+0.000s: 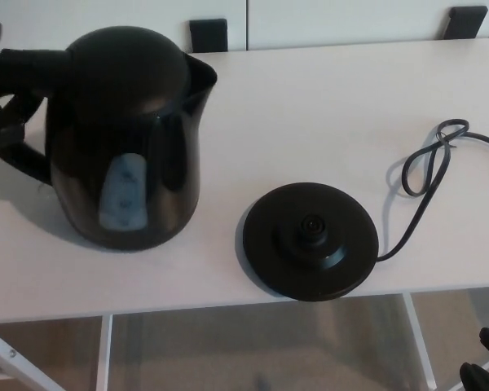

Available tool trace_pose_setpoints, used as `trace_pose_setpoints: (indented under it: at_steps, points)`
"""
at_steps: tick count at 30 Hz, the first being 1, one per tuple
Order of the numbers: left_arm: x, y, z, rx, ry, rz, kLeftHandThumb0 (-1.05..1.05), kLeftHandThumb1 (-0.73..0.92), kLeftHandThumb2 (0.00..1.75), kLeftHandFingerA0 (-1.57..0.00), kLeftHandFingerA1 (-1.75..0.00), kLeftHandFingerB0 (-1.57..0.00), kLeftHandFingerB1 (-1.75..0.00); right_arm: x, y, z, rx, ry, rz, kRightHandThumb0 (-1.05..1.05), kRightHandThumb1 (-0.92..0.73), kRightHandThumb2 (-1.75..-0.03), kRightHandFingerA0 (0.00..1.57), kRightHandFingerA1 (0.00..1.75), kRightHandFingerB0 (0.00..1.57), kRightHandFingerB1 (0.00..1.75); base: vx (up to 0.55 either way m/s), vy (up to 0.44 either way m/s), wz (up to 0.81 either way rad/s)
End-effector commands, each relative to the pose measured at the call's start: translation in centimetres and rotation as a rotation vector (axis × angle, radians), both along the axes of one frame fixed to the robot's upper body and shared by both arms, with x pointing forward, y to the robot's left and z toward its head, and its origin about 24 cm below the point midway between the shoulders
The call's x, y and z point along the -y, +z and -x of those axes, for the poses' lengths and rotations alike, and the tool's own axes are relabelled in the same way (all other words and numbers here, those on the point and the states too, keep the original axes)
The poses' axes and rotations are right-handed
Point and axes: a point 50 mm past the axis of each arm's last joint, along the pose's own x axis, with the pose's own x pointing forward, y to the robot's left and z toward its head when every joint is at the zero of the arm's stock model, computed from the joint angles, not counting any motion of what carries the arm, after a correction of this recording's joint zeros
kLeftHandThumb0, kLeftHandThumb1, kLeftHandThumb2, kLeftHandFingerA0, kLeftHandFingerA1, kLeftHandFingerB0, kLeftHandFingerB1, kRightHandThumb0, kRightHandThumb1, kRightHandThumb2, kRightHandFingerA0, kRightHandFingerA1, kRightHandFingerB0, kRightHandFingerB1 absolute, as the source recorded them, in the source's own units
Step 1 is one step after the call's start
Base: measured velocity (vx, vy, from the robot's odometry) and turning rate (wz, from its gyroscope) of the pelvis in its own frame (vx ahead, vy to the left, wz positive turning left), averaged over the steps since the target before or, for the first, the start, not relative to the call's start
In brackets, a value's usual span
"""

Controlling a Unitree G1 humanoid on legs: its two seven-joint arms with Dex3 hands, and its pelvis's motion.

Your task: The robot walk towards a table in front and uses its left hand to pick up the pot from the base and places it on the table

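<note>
The black pot point(126, 138), an electric kettle with a pale water window, stands upright on the white table point(310, 106), left of its round black base point(310, 241) and apart from it. My left hand point(2, 106) is at the picture's left edge, wrapped around the pot's handle. The base lies bare near the table's front edge. Only the black tips of my right hand point(482, 371) show at the bottom right, below the table's edge.
The base's black cord point(428, 175) loops across the table at the right and runs off the picture's edge. Two black cabinet handles point(209, 34) point(466, 21) show behind the far edge. White table legs point(106, 350) stand below.
</note>
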Motion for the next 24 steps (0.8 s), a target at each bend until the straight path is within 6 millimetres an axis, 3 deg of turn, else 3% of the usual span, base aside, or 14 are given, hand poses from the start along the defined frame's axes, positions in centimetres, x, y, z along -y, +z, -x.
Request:
trace_pose_setpoints:
  at_steps: [1, 7, 8, 9, 19, 22, 24]
  points:
    - [0.8, 3.2, 0.8, -0.013, -0.497, -0.27, -0.74, 0.44, 0.79, 0.0, -0.01, 0.0, 0.0, 0.8, -0.1, 0.3, -0.022, -0.032, 0.002, -0.27, -0.66, -0.65, 0.08, 0.38, 0.17, 0.37, 0.0, 0.0, 0.0]
    - [1.2, 4.0, 1.1, -0.116, -0.587, -0.448, -0.73, 0.42, 0.8, 0.0, -0.01, 0.0, 0.0, 0.8, -0.1, 0.1, -0.026, -0.014, 0.007, -0.27, -0.67, -0.64, 0.07, 0.36, 0.18, 0.38, 0.0, 0.0, 0.0]
    - [1.4, 4.1, 1.3, -0.143, -0.618, -0.484, -0.77, 0.47, 0.57, 0.0, -0.1, 0.0, -0.05, 0.8, 0.0, 0.1, -0.024, -0.015, 0.006, -0.28, -0.66, -0.65, 0.08, 0.35, 0.17, 0.37, 0.0, 0.0, 0.0]
    - [1.7, 4.3, 1.6, -0.186, -0.67, -0.548, -0.72, 0.41, 0.8, 0.0, -0.03, 0.0, -0.03, 0.8, 0.0, 0.1, -0.022, -0.014, 0.005, -0.28, -0.66, -0.65, 0.07, 0.37, 0.17, 0.37, 0.0, 0.0, 0.0]
    - [4.0, 3.5, 2.8, -0.366, -0.834, -0.75, -0.67, 0.4, 0.77, 0.0, -0.06, 0.0, -0.02, 0.8, 0.2, -0.3, -0.019, 0.006, 0.015, -0.29, -0.65, -0.64, 0.08, 0.38, 0.16, 0.37, 0.0, 0.0, 0.0]
    - [4.6, 2.8, 3.1, -0.427, -0.871, -0.761, -0.61, 0.37, 0.75, 0.0, -0.09, 0.0, -0.06, 0.8, 0.2, -0.3, -0.014, 0.01, 0.014, -0.29, -0.66, -0.64, 0.08, 0.38, 0.16, 0.37, 0.0, 0.0, 0.0]
    - [5.2, 1.2, 3.3, -0.502, -0.909, -0.785, -0.6, 0.37, 0.75, 0.0, -0.1, 0.0, -0.07, 0.8, 0.2, -0.3, -0.015, 0.011, 0.017, -0.29, -0.65, -0.65, 0.09, 0.39, 0.17, 0.37, 0.0, 0.0, 0.0]
